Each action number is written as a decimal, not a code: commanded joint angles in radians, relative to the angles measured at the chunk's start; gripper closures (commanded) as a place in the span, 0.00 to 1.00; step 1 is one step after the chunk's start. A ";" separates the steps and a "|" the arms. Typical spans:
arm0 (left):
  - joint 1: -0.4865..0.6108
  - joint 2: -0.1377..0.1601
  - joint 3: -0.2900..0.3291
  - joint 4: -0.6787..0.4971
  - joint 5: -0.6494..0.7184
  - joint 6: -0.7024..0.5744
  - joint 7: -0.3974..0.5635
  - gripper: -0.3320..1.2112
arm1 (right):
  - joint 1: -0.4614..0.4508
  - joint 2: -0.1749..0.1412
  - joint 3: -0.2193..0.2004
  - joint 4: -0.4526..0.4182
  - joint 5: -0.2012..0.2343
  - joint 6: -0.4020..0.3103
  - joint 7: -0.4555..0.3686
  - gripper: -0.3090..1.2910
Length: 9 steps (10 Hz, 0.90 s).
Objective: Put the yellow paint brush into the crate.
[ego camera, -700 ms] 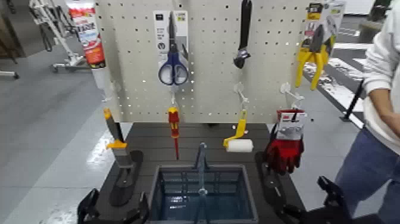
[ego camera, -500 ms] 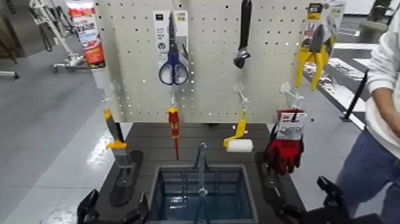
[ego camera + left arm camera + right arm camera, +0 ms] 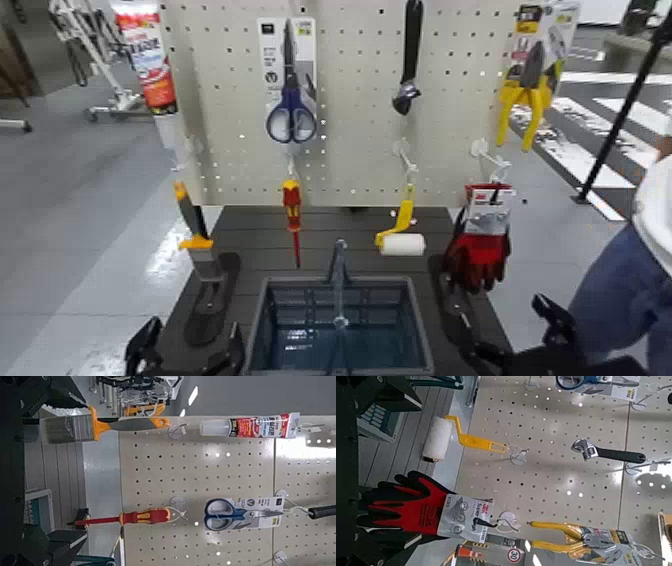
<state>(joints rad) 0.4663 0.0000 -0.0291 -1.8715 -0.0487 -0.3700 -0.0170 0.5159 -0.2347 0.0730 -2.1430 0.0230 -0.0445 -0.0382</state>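
Your crate [image 3: 418,318] sits low in the middle of the head view, its arched handle [image 3: 340,285] standing up, with no tool in it. The yellow paint brush [image 3: 198,236] hangs bristles down from the pegboard [image 3: 350,120], to the crate's left. Your left gripper [image 3: 187,362] waits low beside the crate, below the brush, fingers spread apart and holding nothing. Your right gripper [image 3: 520,350] is parked opposite, open and empty too.

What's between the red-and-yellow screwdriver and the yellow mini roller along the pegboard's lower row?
Nothing hangs between the screwdriver and the mini roller; in the head view, the crate's arched handle rises lower down in that gap.
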 commanded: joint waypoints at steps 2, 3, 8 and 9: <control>-0.008 -0.109 0.040 -0.008 0.032 0.020 -0.031 0.32 | 0.001 0.002 -0.006 -0.002 -0.006 0.000 0.003 0.29; -0.012 -0.110 0.066 -0.018 0.053 0.060 -0.081 0.32 | 0.001 0.003 -0.006 -0.002 -0.006 0.002 0.004 0.29; -0.078 -0.094 0.236 -0.078 0.139 0.290 -0.288 0.32 | 0.001 0.006 -0.006 0.002 -0.009 0.003 0.008 0.29; -0.103 -0.080 0.270 -0.080 0.159 0.336 -0.331 0.32 | 0.000 0.008 -0.006 0.002 -0.009 0.003 0.009 0.29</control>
<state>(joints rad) 0.3764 0.0000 0.2236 -1.9492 0.0997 -0.0605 -0.3500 0.5161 -0.2275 0.0674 -2.1416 0.0133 -0.0419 -0.0283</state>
